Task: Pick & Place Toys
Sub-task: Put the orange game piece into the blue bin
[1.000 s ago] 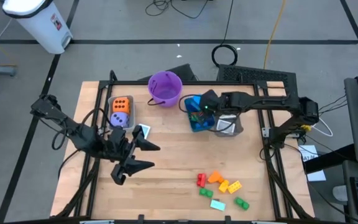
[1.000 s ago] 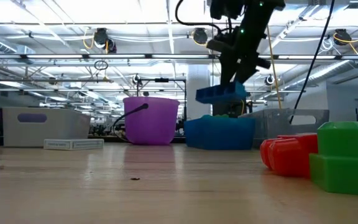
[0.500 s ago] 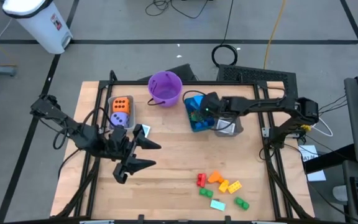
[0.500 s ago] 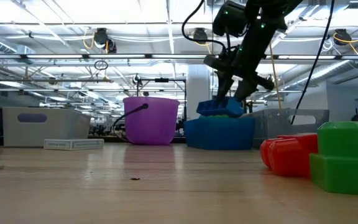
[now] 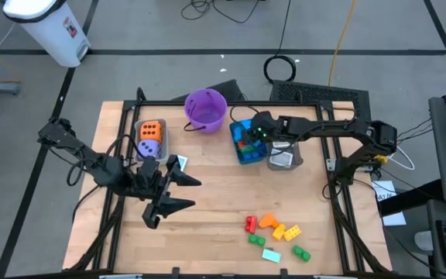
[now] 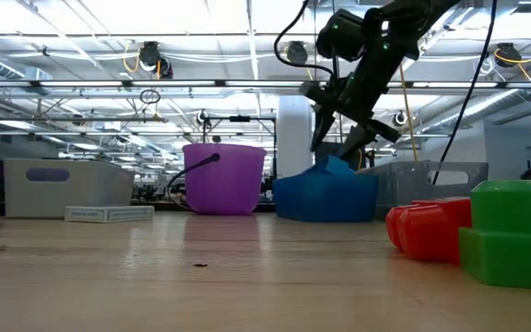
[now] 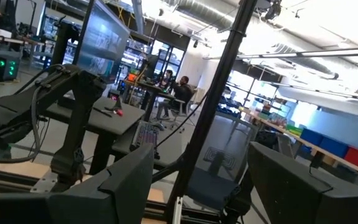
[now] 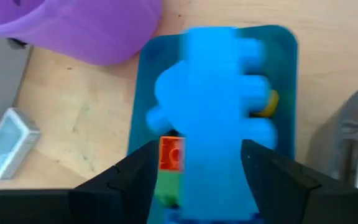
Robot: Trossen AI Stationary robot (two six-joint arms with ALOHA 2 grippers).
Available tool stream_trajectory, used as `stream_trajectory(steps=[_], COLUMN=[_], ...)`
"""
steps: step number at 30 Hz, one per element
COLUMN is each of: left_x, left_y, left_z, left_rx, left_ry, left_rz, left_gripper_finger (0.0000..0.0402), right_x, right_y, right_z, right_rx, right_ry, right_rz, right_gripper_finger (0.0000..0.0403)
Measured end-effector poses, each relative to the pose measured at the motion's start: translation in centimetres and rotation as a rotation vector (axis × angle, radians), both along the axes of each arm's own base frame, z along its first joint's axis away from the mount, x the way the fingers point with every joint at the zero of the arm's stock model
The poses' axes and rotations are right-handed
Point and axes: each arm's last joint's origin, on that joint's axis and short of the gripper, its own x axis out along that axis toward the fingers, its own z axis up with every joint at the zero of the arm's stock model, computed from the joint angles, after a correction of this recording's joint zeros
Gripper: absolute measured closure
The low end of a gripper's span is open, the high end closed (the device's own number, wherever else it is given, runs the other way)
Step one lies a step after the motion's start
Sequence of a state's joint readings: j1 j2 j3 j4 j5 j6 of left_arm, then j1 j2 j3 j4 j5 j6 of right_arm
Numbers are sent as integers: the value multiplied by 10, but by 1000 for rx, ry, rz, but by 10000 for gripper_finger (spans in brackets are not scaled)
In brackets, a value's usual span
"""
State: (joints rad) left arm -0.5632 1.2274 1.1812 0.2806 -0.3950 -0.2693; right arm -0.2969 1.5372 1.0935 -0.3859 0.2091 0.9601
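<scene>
four cameras, one table

overhead looks down; low looks level; both share the teal bin (image 5: 244, 144) under the right claw (image 6: 336, 140).

Overhead: right gripper (image 5: 248, 132) above the teal bin (image 5: 245, 155)

The bin holds coloured bricks, beside a purple bucket (image 5: 206, 109); a grey bin (image 5: 150, 140) holds orange and purple dice; loose bricks (image 5: 276, 235) lie near the front edge; the left gripper (image 5: 183, 194) hovers with fingers apart.
</scene>
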Motion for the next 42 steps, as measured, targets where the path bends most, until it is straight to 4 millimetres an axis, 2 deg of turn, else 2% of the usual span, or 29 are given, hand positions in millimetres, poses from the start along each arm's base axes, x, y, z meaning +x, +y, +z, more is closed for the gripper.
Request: stream_trajectory(steps=[6, 10, 14, 19, 23, 29, 34, 38, 42], left_x=[0, 0, 0, 0, 0, 0, 0, 0, 1], left_y=[0, 0, 0, 0, 0, 0, 0, 0, 0], left_z=[0, 0, 0, 0, 0, 0, 0, -1, -2], left_rx=[1, 2, 6, 5, 2, -1, -5, -15, -34], left_ry=[0, 0, -1, -1, -1, -1, 1, 16, 26], left_rz=[-1, -1, 0, 0, 0, -1, -2, -5, -10], left_gripper_finger=[135, 135, 135, 135, 135, 135, 135, 135, 135], right_x=[1, 5, 14, 28, 26, 8, -13, -28, -36], right_y=[-10, -17, -20, -12, 14, 70, 123, 160, 198], right_z=[4, 15, 35, 74, 110, 139, 143, 135, 116], right_rx=[37, 32, 47, 24, -23, -141, -305, -439, -495], right_ry=[-74, -206, -442, -847, -1114, -1159, -974, -738, -546], right_rz=[16, 39, 156, 432, 607, 771, 834, 852, 901], right_gripper_finger=[158, 154, 158, 165, 175, 190, 193, 193, 193])
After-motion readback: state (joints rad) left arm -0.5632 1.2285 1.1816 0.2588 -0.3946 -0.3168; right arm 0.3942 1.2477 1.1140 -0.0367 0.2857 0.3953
